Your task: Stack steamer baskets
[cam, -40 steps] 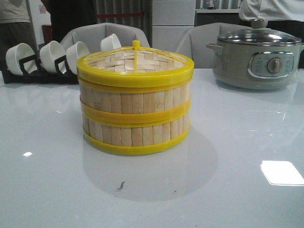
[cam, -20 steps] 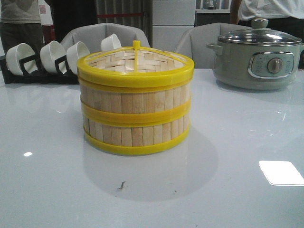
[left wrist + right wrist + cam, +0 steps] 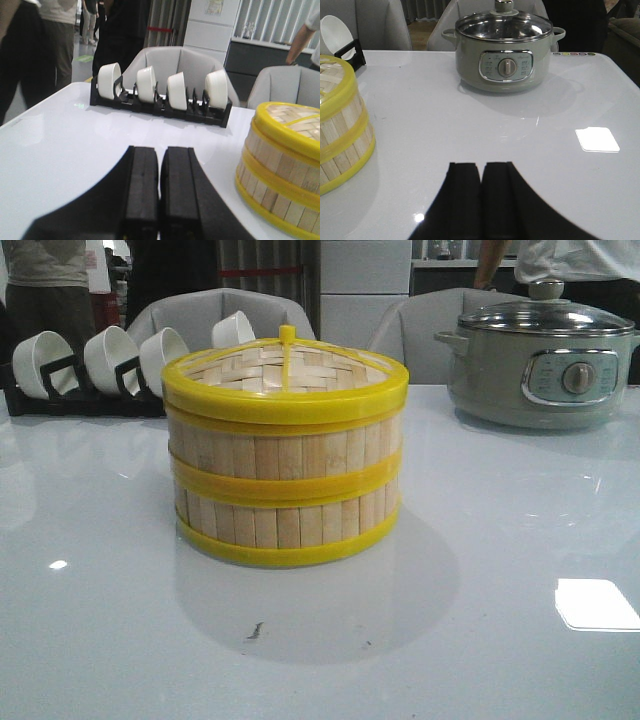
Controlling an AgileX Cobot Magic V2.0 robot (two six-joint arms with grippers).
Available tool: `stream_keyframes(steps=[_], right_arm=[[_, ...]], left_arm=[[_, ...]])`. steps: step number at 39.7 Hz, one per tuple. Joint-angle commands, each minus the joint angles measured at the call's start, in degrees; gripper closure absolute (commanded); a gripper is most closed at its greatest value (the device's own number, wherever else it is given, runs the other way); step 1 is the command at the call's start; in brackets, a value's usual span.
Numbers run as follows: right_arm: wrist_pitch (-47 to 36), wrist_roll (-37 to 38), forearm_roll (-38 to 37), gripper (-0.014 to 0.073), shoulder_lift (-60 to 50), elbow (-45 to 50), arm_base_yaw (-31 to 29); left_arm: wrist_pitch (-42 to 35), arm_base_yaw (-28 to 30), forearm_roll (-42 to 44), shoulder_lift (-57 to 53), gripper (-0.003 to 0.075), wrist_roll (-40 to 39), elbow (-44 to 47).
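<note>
Two steamer baskets [image 3: 285, 480] stand stacked mid-bench under a woven lid [image 3: 286, 375], well back from the near edge. The left tool [image 3: 160, 172] and right tool [image 3: 481, 187] hover apart from them, each with fingers pressed together, empty. The baskets look light, stiff and slightly slick at the yellow rims; hold opposite walls.

The left gripper [image 3: 160, 170] has two matte black fingers [image 3: 141, 185], flat-faced and rectangular at the tips, flaring outward in curved shoulders toward the wrist. The right gripper [image 3: 481, 185] looks identical.
</note>
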Motion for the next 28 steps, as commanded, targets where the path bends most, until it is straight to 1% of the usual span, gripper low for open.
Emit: stream_keyframes(steps=[1, 21, 28], right_arm=[[-4.44, -0.04, -0.14, 0.0538, 0.28, -1.57, -0.34], [-4.39, -0.04, -0.14, 0.0538, 0.28, -1.57, -0.34], [-4.39, -0.04, -0.14, 0.0538, 0.28, -1.57, -0.34]], left_arm=[[-3.93, 0.15, 0.53, -0.77, 0.0622, -0.46, -0.06], [-3.93, 0.15, 0.19, -0.66, 0.0622, -0.46, 0.05], [-4.79, 0.85, 4.15, -0.78, 0.0622, -0.46, 0.05]])
